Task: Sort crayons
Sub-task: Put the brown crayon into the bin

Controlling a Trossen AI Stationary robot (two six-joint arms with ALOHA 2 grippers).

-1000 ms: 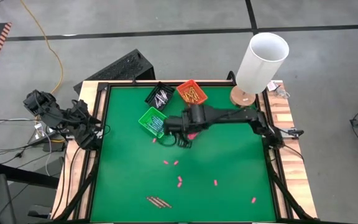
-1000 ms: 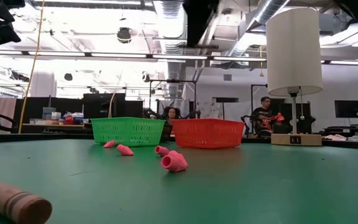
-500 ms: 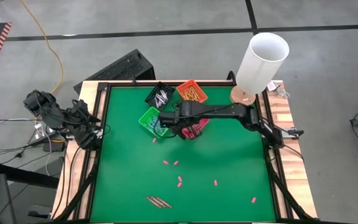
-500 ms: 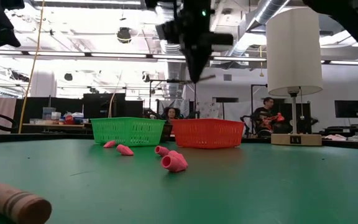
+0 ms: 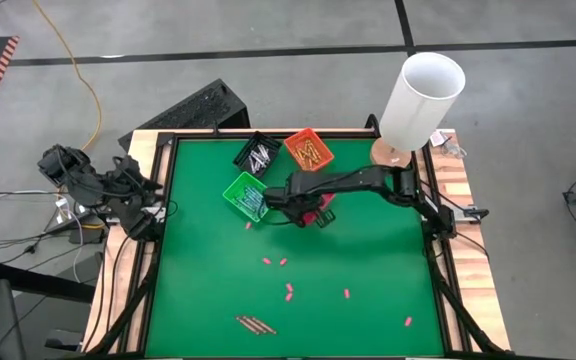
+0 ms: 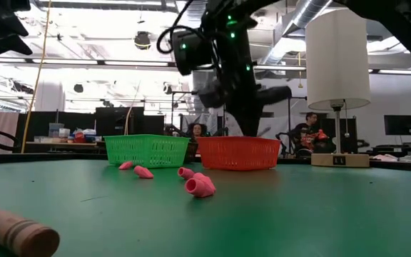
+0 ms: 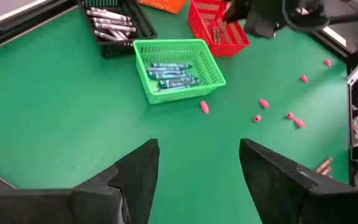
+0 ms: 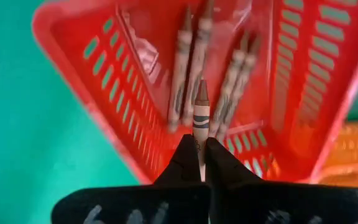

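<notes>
You had most crayons binned; your right pincer (image 8: 200, 148) gripped a brown crayon (image 8: 201, 118) above the red bin (image 5: 317, 210), left pincer (image 7: 197, 180) idle and open off the tabletop (image 5: 368, 270), a few crayons (image 5: 254, 324) left near its front edge.

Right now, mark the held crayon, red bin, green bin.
held crayon (image 8: 201, 112), right wrist view, wrapper near the tip
red bin (image 8: 89, 73), right wrist view, slotted side wall
green bin (image 7: 209, 60), left wrist view, side rim

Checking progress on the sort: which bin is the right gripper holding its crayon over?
The red bin: the right gripper, shut on a brown crayon, hangs over it.
</notes>
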